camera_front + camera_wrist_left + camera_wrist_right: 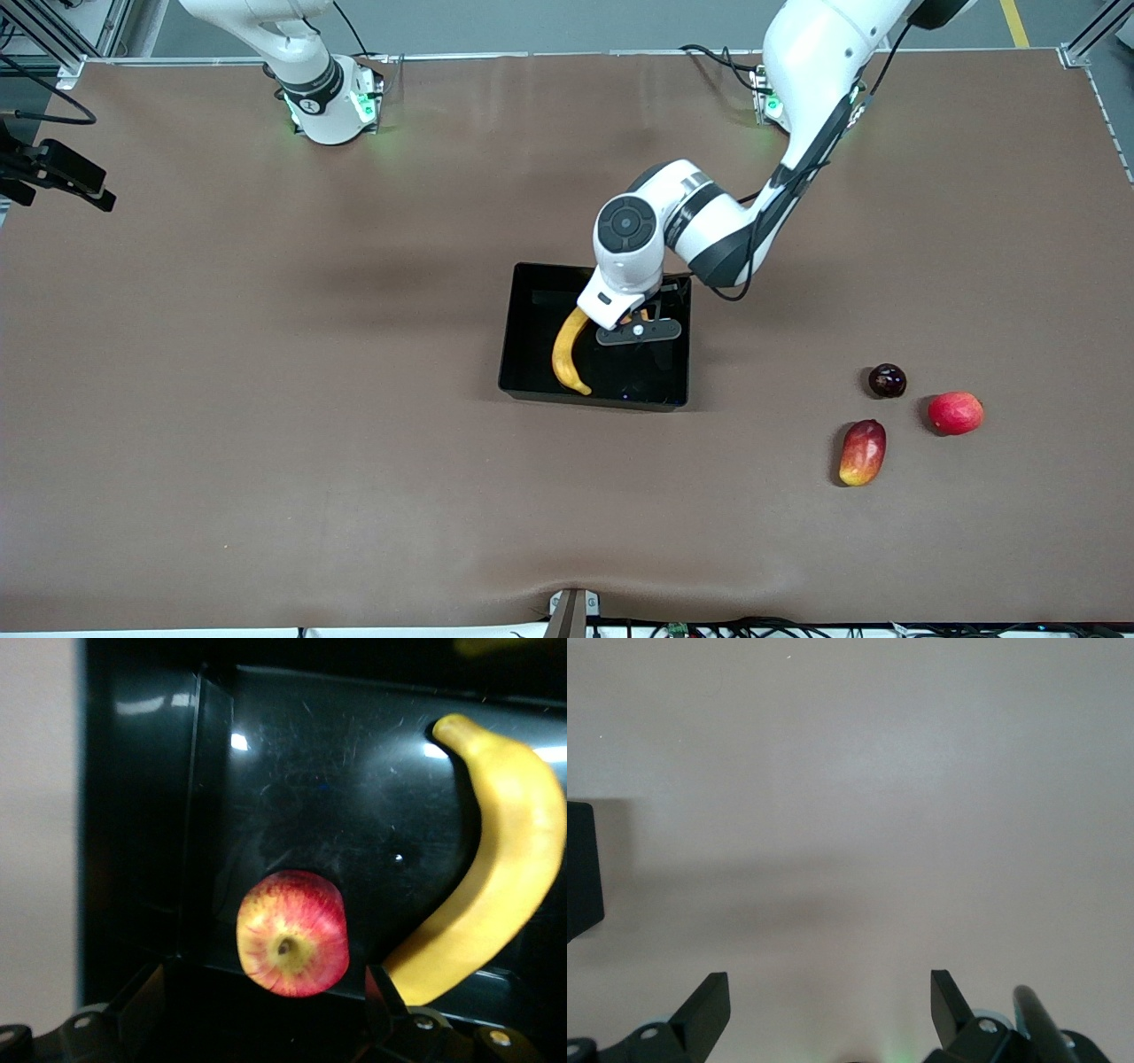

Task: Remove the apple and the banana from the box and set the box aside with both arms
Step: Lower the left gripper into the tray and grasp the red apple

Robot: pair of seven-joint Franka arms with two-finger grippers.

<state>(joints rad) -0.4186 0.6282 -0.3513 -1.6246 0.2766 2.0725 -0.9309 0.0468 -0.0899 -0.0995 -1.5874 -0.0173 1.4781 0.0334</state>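
Now I see left gripper over black tray, jaws spread wide, gripping nothing; apple lies between the fingers on tray floor, stem dimple facing wrist camera. Banana lies in same tray, beside apple, toward right arm's end. Right arm waits; right gripper over bare brown table, jaws wide apart, holding nothing. I read no labels or writing anywhere.
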